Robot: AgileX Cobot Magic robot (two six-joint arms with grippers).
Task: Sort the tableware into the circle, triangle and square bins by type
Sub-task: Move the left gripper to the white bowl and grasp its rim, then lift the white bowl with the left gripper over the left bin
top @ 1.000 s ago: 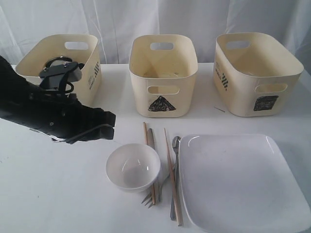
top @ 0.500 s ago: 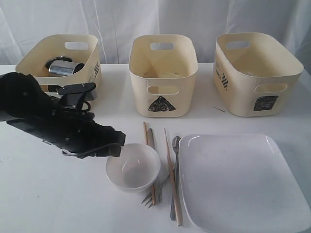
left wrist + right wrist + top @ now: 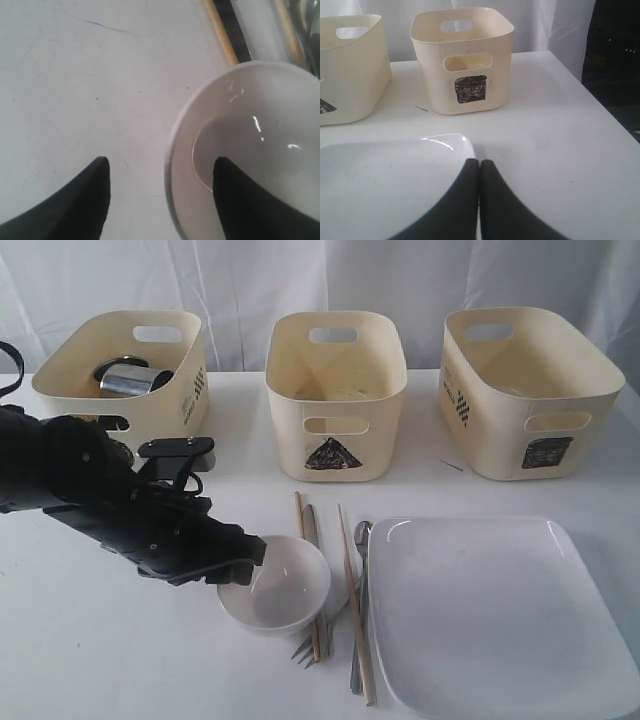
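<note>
My left gripper [image 3: 248, 565] [image 3: 161, 160] is open and straddles the near-left rim of the small white bowl [image 3: 285, 590] [image 3: 250, 125]: one finger is inside, the other outside over the table. Beside the bowl lie two wooden chopsticks [image 3: 355, 610] [image 3: 220, 32], a knife [image 3: 311, 525], a fork [image 3: 303, 650] and a spoon [image 3: 362, 532]. The large white square plate [image 3: 500, 610] [image 3: 380, 185] sits at the front right. A steel mug [image 3: 128, 380] lies in the left bin [image 3: 160, 340], whose mark my arm hides. My right gripper [image 3: 479, 162] is shut and empty well above the table.
The triangle bin [image 3: 335, 390] stands at the back middle. At the back right is the square bin [image 3: 525, 380] [image 3: 462, 60]. Open tabletop lies in front of my left arm, and the table's right edge [image 3: 600, 110] is close to my right gripper.
My left arm has swung from the left bin down and to the right, ending at the white bowl's rim. The steel mug in that bin is now uncovered.
</note>
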